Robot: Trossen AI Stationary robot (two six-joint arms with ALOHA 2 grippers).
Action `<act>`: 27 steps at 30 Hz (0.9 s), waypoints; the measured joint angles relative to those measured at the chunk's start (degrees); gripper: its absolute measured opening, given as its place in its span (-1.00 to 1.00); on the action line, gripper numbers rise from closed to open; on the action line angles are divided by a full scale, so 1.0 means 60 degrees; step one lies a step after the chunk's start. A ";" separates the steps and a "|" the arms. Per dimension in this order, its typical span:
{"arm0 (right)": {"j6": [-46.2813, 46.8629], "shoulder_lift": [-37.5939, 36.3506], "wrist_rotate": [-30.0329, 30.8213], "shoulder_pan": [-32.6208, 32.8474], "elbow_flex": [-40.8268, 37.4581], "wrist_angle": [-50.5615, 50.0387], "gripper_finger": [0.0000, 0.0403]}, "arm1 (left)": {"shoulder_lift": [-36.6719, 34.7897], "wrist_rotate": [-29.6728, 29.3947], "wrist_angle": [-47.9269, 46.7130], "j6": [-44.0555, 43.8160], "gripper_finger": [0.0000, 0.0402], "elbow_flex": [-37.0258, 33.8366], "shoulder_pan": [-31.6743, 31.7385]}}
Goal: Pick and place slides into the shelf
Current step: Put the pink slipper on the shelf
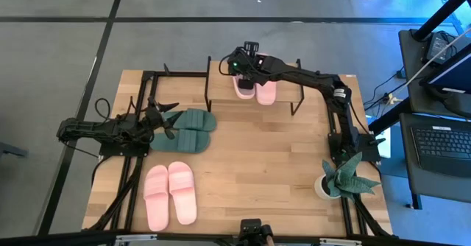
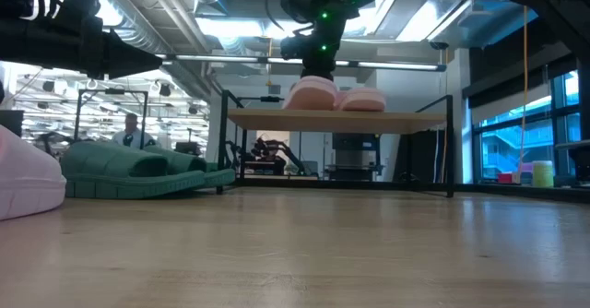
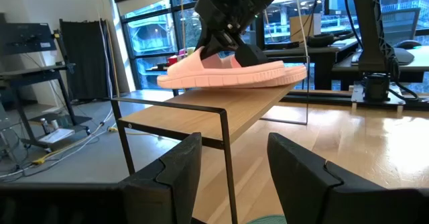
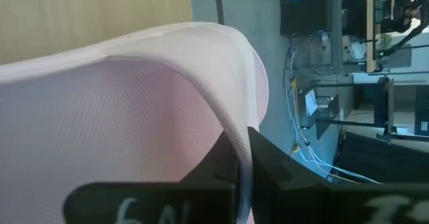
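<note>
The shelf (image 1: 221, 91) stands at the table's far edge, and two pink slides lie on its top board. My right gripper (image 1: 241, 68) reaches over it from the right and is shut on the left pink slide (image 1: 243, 88), (image 2: 312, 92). The other pink slide (image 1: 266, 91) lies beside it. The dark green pair (image 1: 188, 129) rests sole-down on the table left of centre. My left gripper (image 1: 165, 121) is open just left of that pair, and its fingers (image 3: 231, 163) point toward the shelf. A second pink pair (image 1: 169, 194) lies near the front edge. My right gripper holds the left pink slide by the edge of its wide strap (image 4: 236, 133), pinched between the two fingers. It comes from above, at a slant. The slide lies level with its sole on the shelf's top board (image 3: 221, 103).
A potted plant (image 1: 342, 176) stands at the table's right, near the right arm's base. Bare wooden tabletop (image 1: 257, 165) lies between the shelf and the front pink pair. The shelf's lower level (image 2: 332, 174) shows nothing on it in the low view.
</note>
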 joint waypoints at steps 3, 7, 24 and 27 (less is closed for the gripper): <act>0.0043 0.0093 -0.0014 0.0003 0.0003 -0.0186 -0.94 | -0.0003 -0.0002 -0.0003 -0.0004 -0.18 0.0003 -0.0004; 0.0047 0.0315 0.0011 0.0023 0.0014 -0.0196 -0.93 | 0.0000 -0.0007 -0.0002 -0.0010 -0.18 0.0002 -0.0001; 0.0048 0.0450 -0.0025 0.0010 0.0017 -0.0244 -0.57 | -0.0002 -0.0004 -0.0003 -0.0004 -0.18 0.0003 -0.0004; 0.0044 0.0450 -0.0025 0.0006 0.0010 -0.0287 -0.46 | 0.0001 -0.0004 0.0001 -0.0004 -0.18 0.0003 -0.0004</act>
